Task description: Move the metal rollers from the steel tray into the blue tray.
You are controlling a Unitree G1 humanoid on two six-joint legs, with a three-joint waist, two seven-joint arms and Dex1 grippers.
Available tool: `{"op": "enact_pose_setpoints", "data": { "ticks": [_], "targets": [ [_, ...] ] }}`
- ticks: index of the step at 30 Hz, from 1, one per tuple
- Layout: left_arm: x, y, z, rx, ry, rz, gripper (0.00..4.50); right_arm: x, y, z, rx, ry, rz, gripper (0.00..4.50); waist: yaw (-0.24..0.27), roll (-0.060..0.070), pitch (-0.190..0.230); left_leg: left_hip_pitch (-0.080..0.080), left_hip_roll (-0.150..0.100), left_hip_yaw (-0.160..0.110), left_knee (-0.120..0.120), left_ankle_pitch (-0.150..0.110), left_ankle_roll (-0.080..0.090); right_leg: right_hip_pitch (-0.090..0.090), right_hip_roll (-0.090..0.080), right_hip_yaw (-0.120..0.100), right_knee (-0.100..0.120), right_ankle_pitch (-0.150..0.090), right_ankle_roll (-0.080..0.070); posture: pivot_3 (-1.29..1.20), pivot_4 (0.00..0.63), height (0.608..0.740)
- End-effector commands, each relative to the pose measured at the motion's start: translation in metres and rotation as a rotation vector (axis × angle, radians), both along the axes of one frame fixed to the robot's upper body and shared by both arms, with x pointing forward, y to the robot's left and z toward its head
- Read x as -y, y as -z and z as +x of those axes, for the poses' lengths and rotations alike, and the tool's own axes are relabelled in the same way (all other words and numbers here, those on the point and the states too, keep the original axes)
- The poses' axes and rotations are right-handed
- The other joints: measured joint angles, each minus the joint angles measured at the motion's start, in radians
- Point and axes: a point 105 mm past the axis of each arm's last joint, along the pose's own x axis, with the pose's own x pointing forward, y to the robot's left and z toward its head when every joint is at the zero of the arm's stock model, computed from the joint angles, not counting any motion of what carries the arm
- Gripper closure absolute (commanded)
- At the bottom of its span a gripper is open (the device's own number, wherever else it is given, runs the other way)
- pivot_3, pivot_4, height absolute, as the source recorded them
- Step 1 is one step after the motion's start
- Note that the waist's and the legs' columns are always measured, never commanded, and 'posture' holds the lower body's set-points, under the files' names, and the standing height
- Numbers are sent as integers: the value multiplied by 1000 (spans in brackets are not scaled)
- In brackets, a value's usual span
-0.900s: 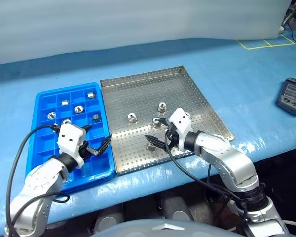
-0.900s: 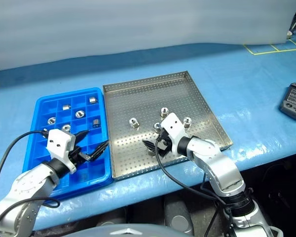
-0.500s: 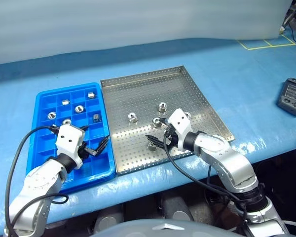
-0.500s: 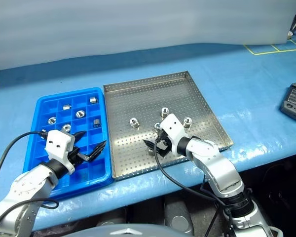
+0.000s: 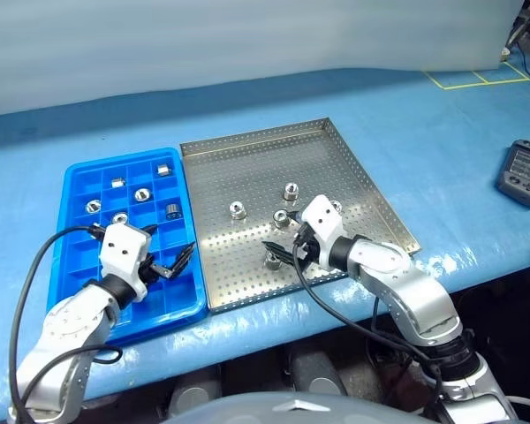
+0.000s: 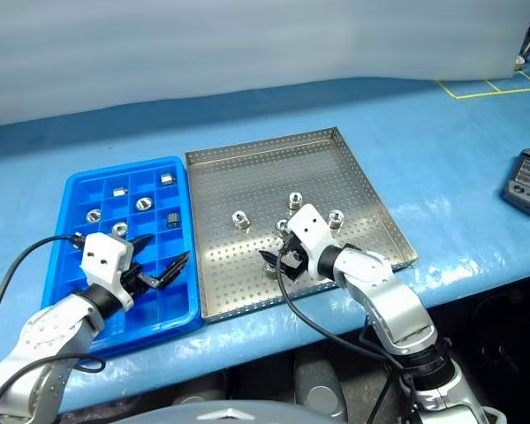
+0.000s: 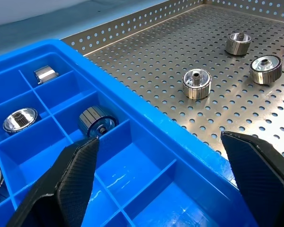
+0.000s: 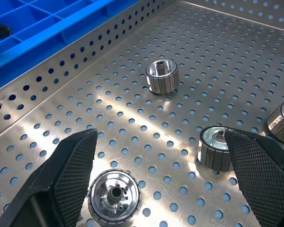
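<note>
Since both grippers hang spread wide and empty, the pick comes down to which roller sits closest. The right gripper [image 5: 281, 252] hovers over the near part of the steel tray [image 5: 247, 159], and the nearest roller [image 8: 114, 196] lies on its flat end between its fingers, hole up — so the right arm is clearly the one for it. Four more rollers sit just beyond. The left gripper [image 5: 170, 260] waits over the blue tray [image 5: 71, 181] — six rollers already in its far compartments.
</note>
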Motion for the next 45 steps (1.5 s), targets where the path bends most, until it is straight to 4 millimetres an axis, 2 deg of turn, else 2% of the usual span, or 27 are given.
{"op": "enact_pose_setpoints", "data": {
  "ticks": [1,8,11,14,16,19,25,27,32,37,40,45],
  "targets": [
    [2,-7,3,38,9,8,25,-2,-12,-1,57,0,22,0,-1,0,0,0,0,0,0,0,0,0,0,0,0,0,0,-47,150,740],
    [7,-10,5,45,21,-5,25,-2,-12,-1,60,7,23,0,-2,0,0,0,0,0,0,0,0,0,0,0,0,0,0,-48,150,740],
    [15,-21,12,64,73,-42,25,-2,-13,0,62,10,26,0,0,0,0,0,0,0,0,0,0,0,0,0,0,0,0,-42,150,740],
    [23,-41,31,92,152,0,25,-3,-14,1,65,14,30,0,7,-1,0,0,0,-1,1,0,0,1,0,-1,1,0,0,-37,150,740],
    [29,-47,47,80,195,38,25,-3,-14,2,68,15,32,0,4,-1,0,0,0,-1,2,0,0,2,0,-1,1,0,0,-41,150,740],
    [48,-53,67,42,308,65,25,-3,-15,3,78,18,33,0,2,-1,0,2,-1,-1,2,0,0,4,0,-1,0,1,1,-57,150,740],
    [71,-31,102,-71,399,148,25,1,-15,1,85,48,41,0,-15,-1,0,2,-1,-1,1,-1,2,3,0,0,-1,3,4,-101,150,740],
    [76,-23,112,-107,419,192,25,3,-15,0,85,62,43,0,-15,-1,0,0,-1,-2,0,-1,2,2,0,-1,-1,5,0,-118,150,740],
    [80,-5,125,-160,431,267,25,6,-15,-2,89,92,51,0,-26,-1,0,-3,-1,-1,0,-1,2,-2,0,0,-1,5,0,-145,150,740],
    [80,7,125,-201,454,314,25,7,-15,-3,90,105,55,0,-43,-1,0,-3,-1,-1,0,-1,2,-2,0,1,0,5,1,-157,150,740],
    [76,14,125,-218,447,345,600,7,-16,-3,92,110,60,0,-52,-1,0,-3,-1,0,1,-1,2,-2,0,1,0,5,3,-154,150,740],
    [72,10,123,-206,432,312,2277,4,-15,-4,88,102,65,0,-53,-1,0,-2,-1,0,1,-1,2,-2,0,1,1,3,6,-131,150,740]
  ]
}}
